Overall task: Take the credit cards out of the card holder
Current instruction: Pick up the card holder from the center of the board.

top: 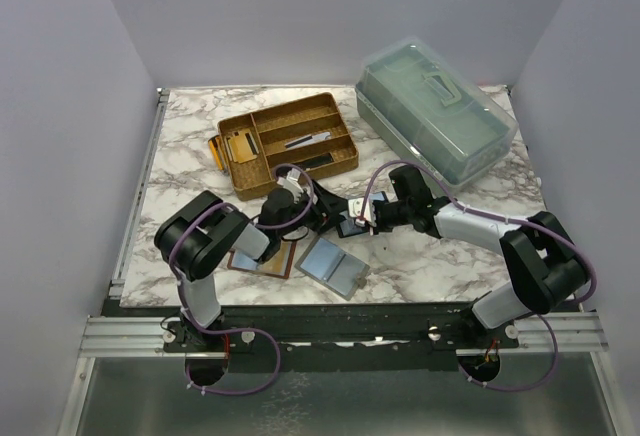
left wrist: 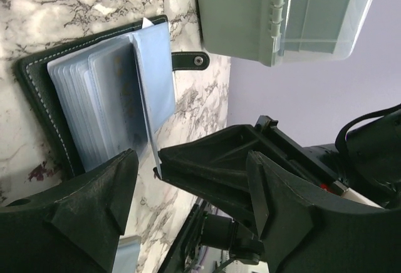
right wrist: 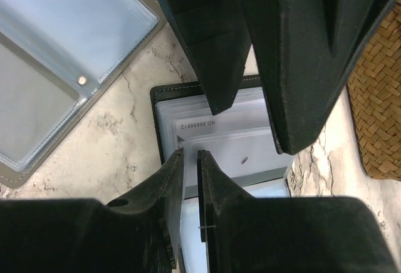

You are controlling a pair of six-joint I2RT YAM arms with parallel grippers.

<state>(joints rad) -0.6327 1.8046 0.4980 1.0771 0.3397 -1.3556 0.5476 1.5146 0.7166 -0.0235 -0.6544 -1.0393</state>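
The black card holder [top: 345, 220] lies open on the marble table between both grippers. In the left wrist view its blue-grey pockets [left wrist: 103, 97] fan out and its strap tab [left wrist: 191, 61] points right. My right gripper [right wrist: 190, 154] is shut on one pale blue-grey leaf [left wrist: 155, 72] and holds it upright. I cannot tell whether it is a bare credit card or a pocket sleeve. A pale card [right wrist: 216, 124] with a printed number lies in the pockets. My left gripper [left wrist: 188, 204] is open and empty, hovering just above the holder, its fingers [right wrist: 213, 47] over the pockets.
A grey-outside holder [top: 333, 264] lies open in front, and a brown holder [top: 262, 261] lies to its left. A wicker tray [top: 290, 141] with gold-tan cards [top: 235, 146] stands behind. A clear lidded plastic box [top: 435, 111] stands at the back right.
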